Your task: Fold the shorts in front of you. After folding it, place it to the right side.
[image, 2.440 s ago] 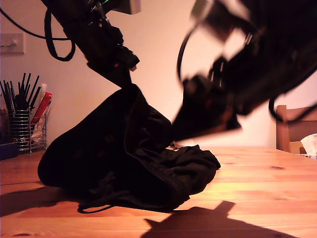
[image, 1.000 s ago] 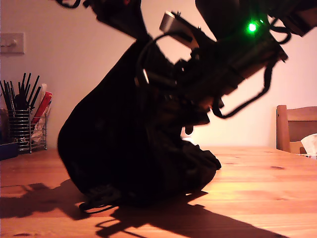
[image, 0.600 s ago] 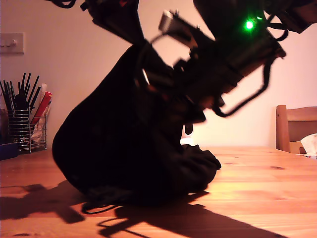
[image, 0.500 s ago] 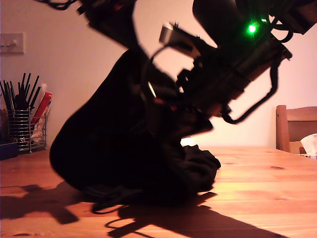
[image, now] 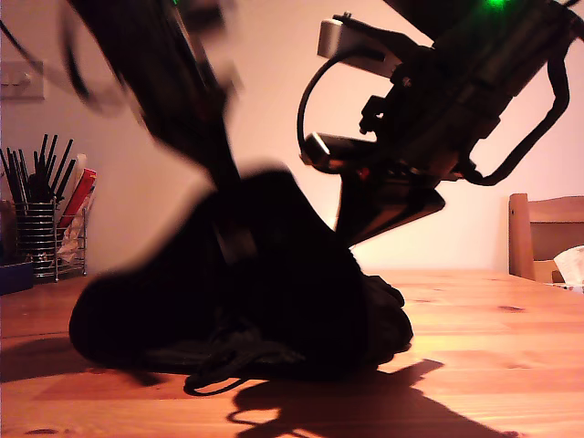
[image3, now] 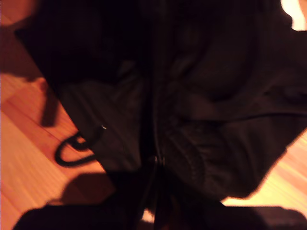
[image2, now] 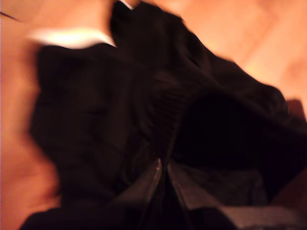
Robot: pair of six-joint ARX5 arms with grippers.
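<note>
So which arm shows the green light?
The arm at the exterior view's right, sharp above the shorts; the other arm, at that view's left, is motion-blurred.

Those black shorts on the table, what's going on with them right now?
Two robot arms are partway through folding the shorts on the wooden table. My first gripper and my second gripper each have their jaws pinched shut on a fold of the black fabric. The rest of the shorts sits bunched in a heap on the table, with the drawstring looping out at the front. The fold isn't finished.
</note>
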